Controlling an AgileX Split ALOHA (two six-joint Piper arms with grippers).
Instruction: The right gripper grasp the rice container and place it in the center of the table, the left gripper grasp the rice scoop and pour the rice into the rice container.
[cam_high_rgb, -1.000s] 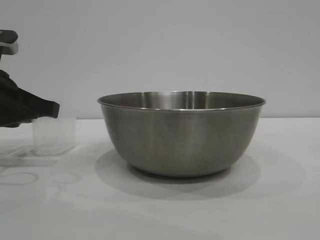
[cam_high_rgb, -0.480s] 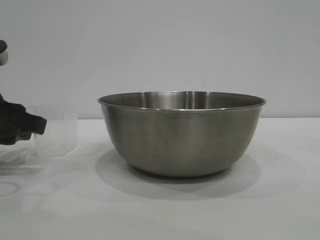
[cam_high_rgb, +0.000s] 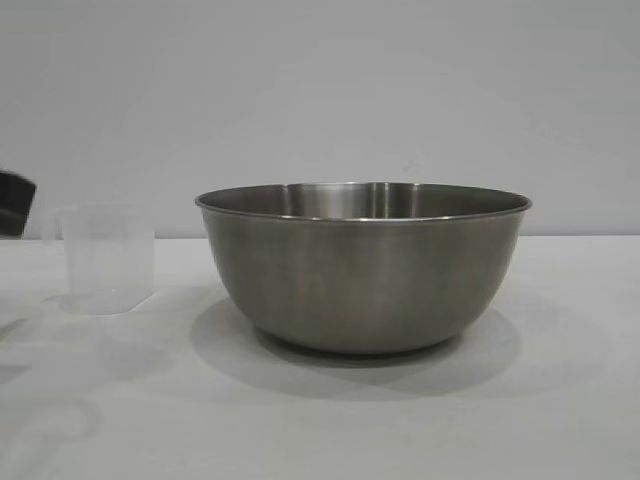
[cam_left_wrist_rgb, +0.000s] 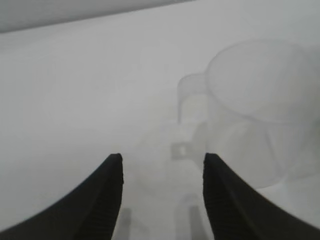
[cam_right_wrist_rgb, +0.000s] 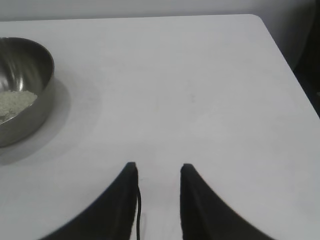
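The steel rice container stands on the white table at the middle of the exterior view. It also shows in the right wrist view, with a heap of rice inside. The clear rice scoop stands upright on the table to the left of the bowl; in the left wrist view it looks empty, handle toward my left gripper. My left gripper is open, empty and short of the scoop; only its tip shows at the exterior view's left edge. My right gripper is open and empty over bare table, away from the bowl.
The table's far corner and edge show in the right wrist view, with dark space beyond. A plain wall stands behind the table.
My left gripper has let go of the scoop and drawn back to the left, almost out of the exterior view. The scoop stays standing. The bowl has not moved.
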